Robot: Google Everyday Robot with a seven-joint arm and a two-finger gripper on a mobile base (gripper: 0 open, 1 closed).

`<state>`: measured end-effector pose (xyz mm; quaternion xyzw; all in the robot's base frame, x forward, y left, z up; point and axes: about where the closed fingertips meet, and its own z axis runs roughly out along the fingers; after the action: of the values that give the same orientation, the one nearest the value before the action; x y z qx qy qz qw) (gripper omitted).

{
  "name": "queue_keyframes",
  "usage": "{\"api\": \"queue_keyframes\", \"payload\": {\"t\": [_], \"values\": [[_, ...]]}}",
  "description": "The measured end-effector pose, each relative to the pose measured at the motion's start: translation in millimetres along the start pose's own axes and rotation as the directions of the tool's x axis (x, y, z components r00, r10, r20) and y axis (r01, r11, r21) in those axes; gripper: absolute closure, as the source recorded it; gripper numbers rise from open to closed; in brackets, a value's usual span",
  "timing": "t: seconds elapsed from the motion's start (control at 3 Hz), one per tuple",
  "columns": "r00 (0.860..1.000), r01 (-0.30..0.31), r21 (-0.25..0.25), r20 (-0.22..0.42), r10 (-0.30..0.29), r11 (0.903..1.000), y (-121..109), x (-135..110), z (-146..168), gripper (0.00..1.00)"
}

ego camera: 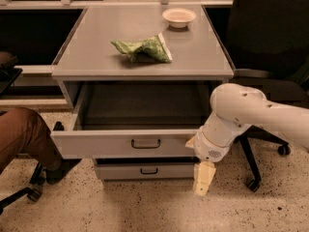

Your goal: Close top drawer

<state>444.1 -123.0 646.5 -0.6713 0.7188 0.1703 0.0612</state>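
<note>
The top drawer [96,143] of a light-grey metal cabinet [140,57] stands pulled out, its deep tray showing empty and dark inside. Its front panel carries a small dark loop handle [146,143] at the centre. My gripper [203,179] hangs at the right end of that front panel, pale fingers pointing down toward the floor. The white arm [251,115] reaches in from the right, its wrist against the drawer's right front corner. A lower drawer [145,170] with a like handle sits slightly open beneath.
A crumpled green chip bag [142,47] and a small white bowl [179,16] lie on the cabinet top. A person's leg in brown trousers [21,134] and a chair base are at the left. A black office chair [270,42] stands at the right.
</note>
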Motion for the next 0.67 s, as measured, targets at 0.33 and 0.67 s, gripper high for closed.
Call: {"api": "queue_keyframes", "payload": {"t": [0.33,0.67], "values": [[1.0,-0.002,0.032,-0.001,0.002,0.9995,-41,6,3,0.0],[1.0,-0.006,0.048,0.0,0.006,0.9988,-55,8,3,0.0]]}}
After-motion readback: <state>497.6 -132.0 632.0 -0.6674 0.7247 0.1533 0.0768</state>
